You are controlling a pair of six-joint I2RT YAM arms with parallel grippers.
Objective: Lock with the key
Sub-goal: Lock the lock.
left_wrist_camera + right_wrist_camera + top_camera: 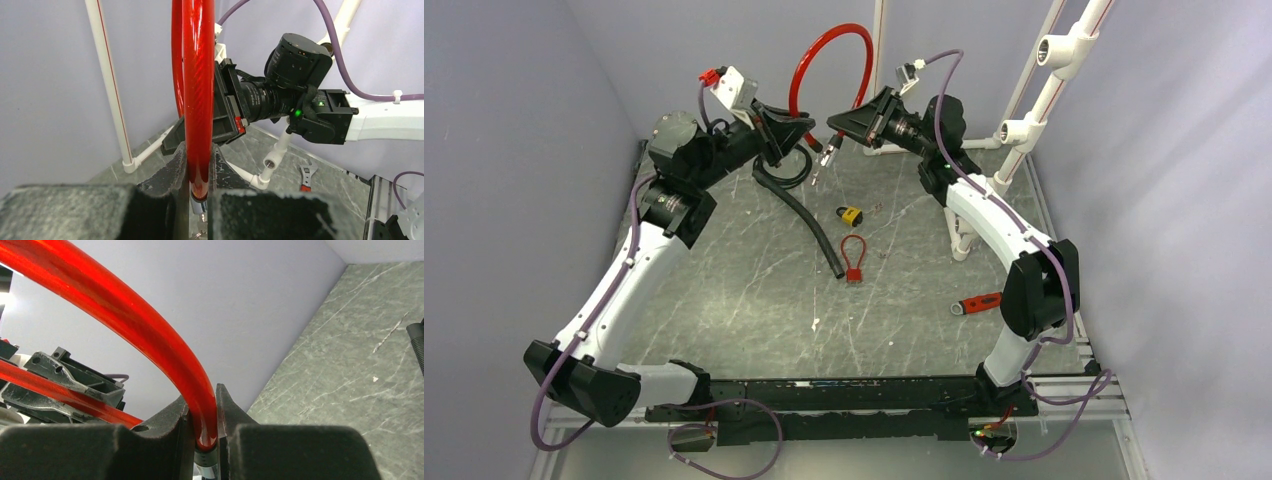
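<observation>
A thick red cable lock [829,35] arches high between my two grippers at the back of the table. My left gripper [786,138] is shut on one end of it; in the left wrist view the cable [197,75] runs straight up from between the fingers [199,155], with a chrome tip showing below. My right gripper [852,122] is shut on the other end; in the right wrist view the cable [125,315] curves away from the gripper [202,410], with a black and metal end piece below. A yellow padlock [851,214] lies on the table. I cannot make out a key clearly.
A black hose [809,220] lies from the left gripper toward the middle. A small red cable loop [854,255] lies in front of the padlock. A red-handled wrench [976,303] lies at the right. A white PVC pipe frame [1024,130] stands at the back right.
</observation>
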